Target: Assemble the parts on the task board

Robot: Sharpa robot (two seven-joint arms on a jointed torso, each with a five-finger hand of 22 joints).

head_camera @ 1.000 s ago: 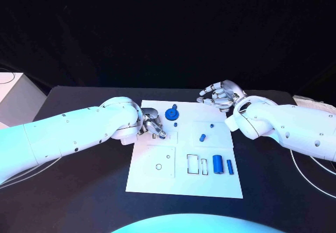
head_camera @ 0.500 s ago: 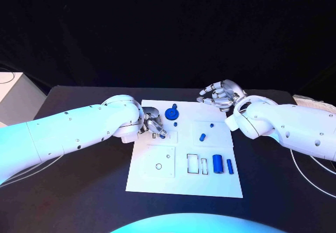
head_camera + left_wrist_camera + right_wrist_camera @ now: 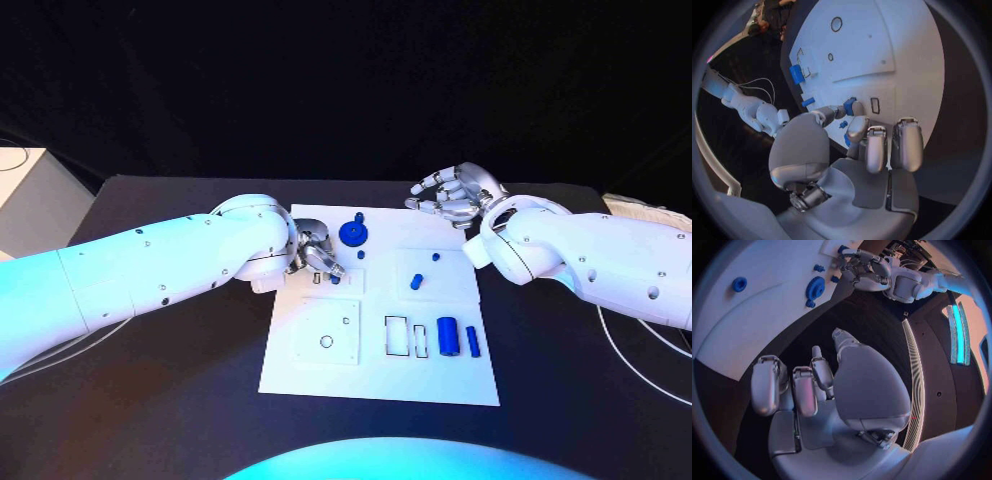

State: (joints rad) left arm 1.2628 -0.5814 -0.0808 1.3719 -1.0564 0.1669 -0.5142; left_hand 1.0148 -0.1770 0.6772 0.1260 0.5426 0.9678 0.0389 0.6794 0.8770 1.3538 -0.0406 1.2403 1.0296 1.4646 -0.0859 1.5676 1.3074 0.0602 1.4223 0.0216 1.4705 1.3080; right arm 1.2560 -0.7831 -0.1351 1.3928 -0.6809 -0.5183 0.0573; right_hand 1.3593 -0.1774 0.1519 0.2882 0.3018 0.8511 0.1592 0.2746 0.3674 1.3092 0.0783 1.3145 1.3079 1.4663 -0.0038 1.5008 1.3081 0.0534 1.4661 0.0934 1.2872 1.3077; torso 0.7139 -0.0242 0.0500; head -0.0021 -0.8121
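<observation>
Head view: left hand (image 3: 317, 258) down on the board (image 3: 378, 380) near its far left corner, fingertips pinching a small blue part (image 3: 335, 279) beside a small slot. Right hand (image 3: 453, 197) hovering off the board's far right corner over the black tabletop (image 3: 173, 400), fingers loosely curled and apart, holding nothing. Blue round gear (image 3: 355, 237) lying just beyond the left hand; short peg (image 3: 417, 283) mid-board; cylinder (image 3: 449, 338) and thin bar (image 3: 473, 342) lying side by side near the right edge, next to two empty rectangular slots.

Left wrist view: silver fingers (image 3: 868, 145) closed around the blue part (image 3: 849, 107), with the small rectangular slot (image 3: 874, 105) just beside it. Board flat, matte white, with sharp-edged cutouts; part smooth hard plastic.

Right wrist view: palm and fingers (image 3: 767, 385) spread with nothing between, gear (image 3: 814, 288) on the board beyond.

Risk, as a judgement: a tight slot and a slick little part, so a slight tilt likely to jam it or pop it out of the pinch; wrist close enough to nudge the gear.
</observation>
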